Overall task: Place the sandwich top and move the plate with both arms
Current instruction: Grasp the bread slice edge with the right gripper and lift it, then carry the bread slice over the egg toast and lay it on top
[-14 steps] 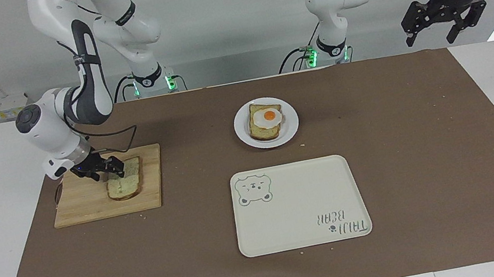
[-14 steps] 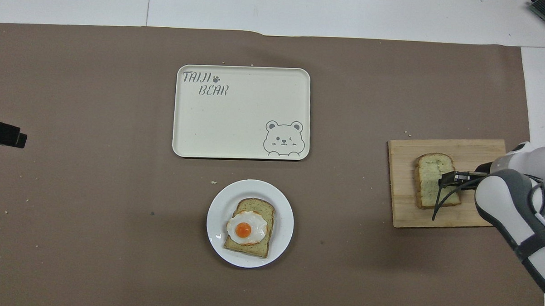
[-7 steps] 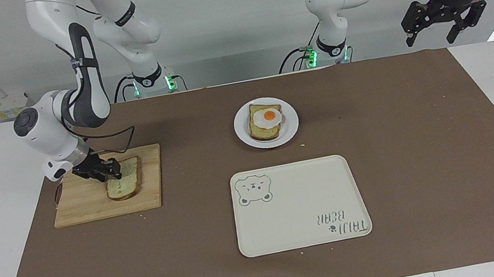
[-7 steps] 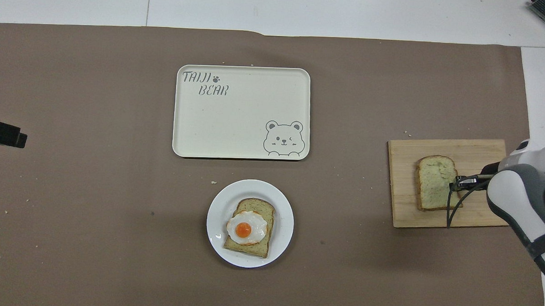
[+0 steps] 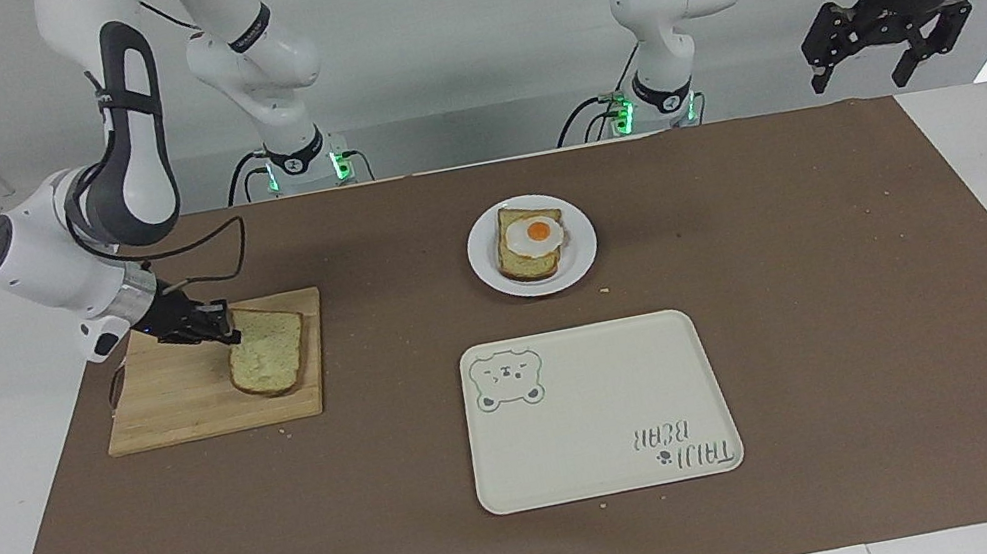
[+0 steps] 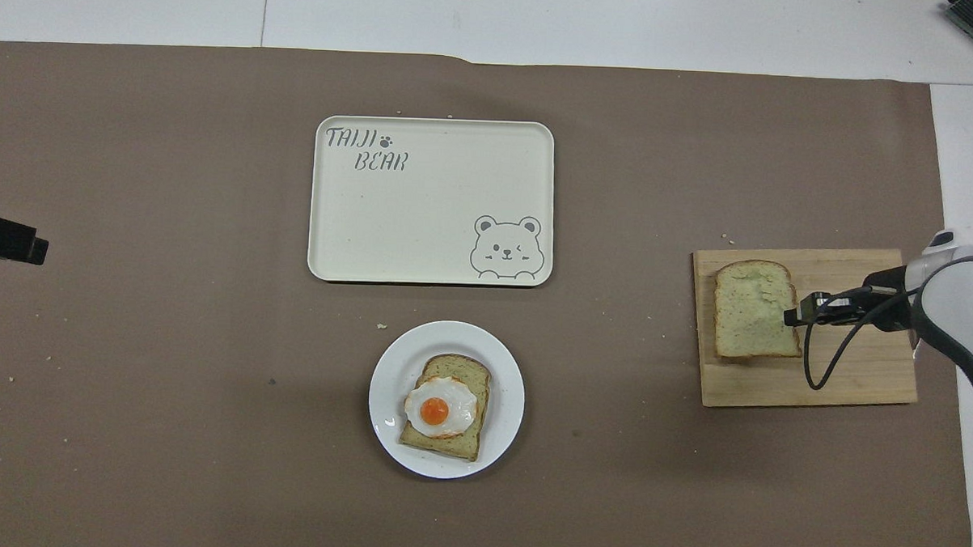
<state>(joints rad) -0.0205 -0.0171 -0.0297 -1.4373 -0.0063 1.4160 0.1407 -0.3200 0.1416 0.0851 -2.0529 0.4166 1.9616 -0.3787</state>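
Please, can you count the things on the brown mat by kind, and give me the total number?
Bread slices: 2, the sandwich top held at its edge by the right gripper, and the slice under the fried egg.
Fried eggs: 1.
Plates: 1.
Trays: 1.
Cutting boards: 1.
Total: 6.
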